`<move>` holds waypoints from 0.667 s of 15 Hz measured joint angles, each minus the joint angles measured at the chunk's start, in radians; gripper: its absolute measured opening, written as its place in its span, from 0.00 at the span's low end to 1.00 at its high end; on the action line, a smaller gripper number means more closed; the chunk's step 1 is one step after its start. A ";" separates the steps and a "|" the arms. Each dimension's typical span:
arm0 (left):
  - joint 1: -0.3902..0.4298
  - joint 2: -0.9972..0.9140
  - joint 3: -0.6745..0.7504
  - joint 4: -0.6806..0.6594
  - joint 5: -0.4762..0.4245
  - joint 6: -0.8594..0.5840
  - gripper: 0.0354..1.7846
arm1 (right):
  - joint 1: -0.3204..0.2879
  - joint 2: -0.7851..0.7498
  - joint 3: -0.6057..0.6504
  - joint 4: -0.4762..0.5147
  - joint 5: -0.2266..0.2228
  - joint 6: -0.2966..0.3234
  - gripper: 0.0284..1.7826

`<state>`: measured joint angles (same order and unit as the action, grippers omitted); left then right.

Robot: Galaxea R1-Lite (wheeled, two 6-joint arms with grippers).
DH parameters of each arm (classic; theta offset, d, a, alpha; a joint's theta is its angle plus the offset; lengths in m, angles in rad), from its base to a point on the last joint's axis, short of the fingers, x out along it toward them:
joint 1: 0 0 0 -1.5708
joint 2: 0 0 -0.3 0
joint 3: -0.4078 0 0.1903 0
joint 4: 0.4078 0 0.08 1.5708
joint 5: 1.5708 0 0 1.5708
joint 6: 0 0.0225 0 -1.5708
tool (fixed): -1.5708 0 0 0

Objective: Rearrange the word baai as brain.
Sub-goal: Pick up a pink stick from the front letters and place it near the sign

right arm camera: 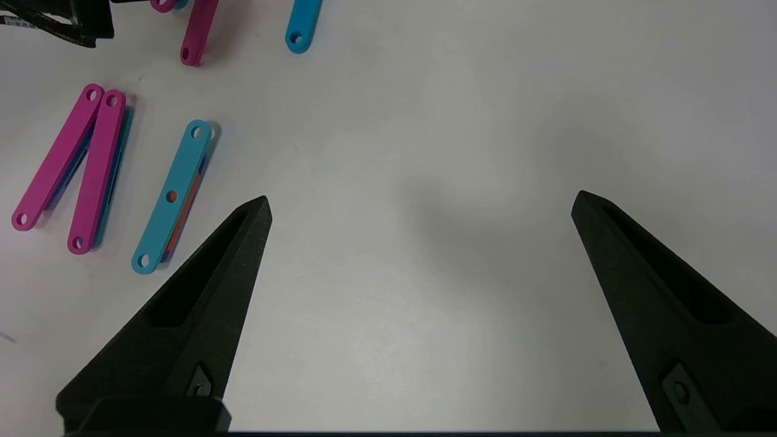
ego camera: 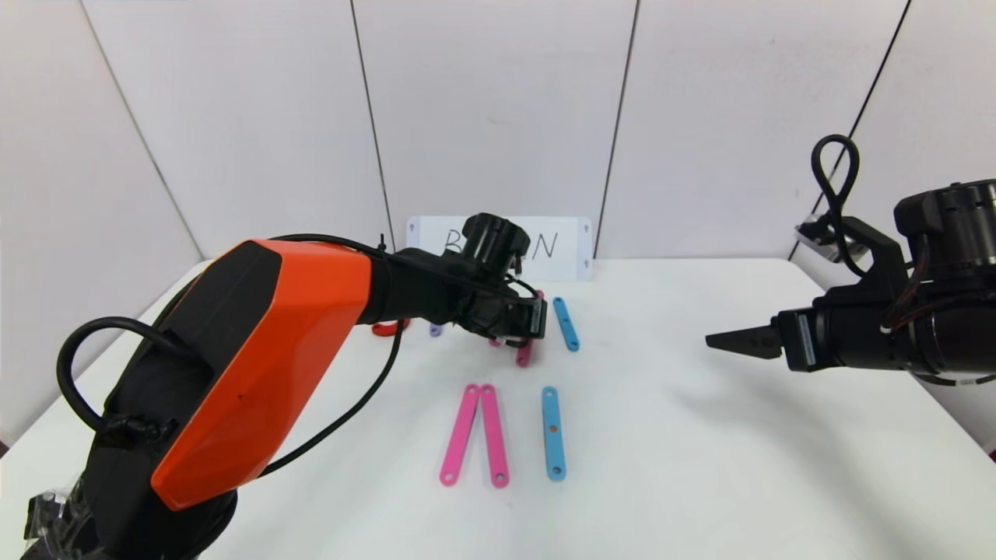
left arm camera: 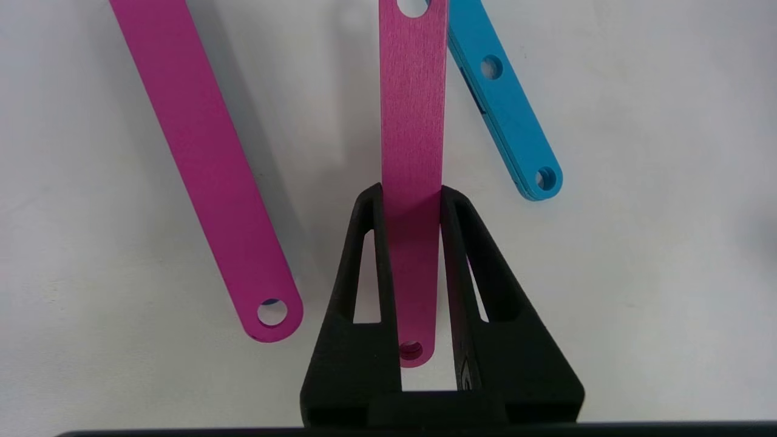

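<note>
The word's pieces lie on the white table, partly hidden behind my left arm. My left gripper is at the back row, shut on a pink strip that runs lengthwise between its fingers; the strip's end pokes out below. Beside it lie another pink strip and a blue strip. A red curve and a purple piece peek out behind the arm. Nearer me lie two pink strips forming a narrow V and a blue strip. My right gripper hovers open at the right.
A white card with handwritten letters stands at the table's back edge against the wall, half hidden by my left wrist. Bare table lies under the right gripper.
</note>
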<state>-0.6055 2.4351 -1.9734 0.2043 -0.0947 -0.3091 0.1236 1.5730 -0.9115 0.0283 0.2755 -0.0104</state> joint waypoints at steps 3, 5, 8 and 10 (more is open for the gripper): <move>-0.003 0.010 0.000 -0.001 0.000 0.000 0.23 | 0.000 0.001 0.000 -0.001 0.000 0.000 0.97; -0.003 0.017 -0.001 -0.004 0.000 -0.006 0.38 | 0.000 0.001 0.000 -0.001 0.000 0.000 0.97; -0.003 0.021 -0.002 -0.017 -0.001 -0.013 0.68 | 0.000 0.001 0.000 -0.001 0.000 0.000 0.97; -0.004 0.020 -0.003 -0.031 -0.003 -0.020 0.83 | 0.000 0.001 0.000 -0.001 0.000 0.000 0.97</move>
<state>-0.6098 2.4553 -1.9768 0.1736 -0.0977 -0.3289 0.1236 1.5740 -0.9115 0.0274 0.2755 -0.0104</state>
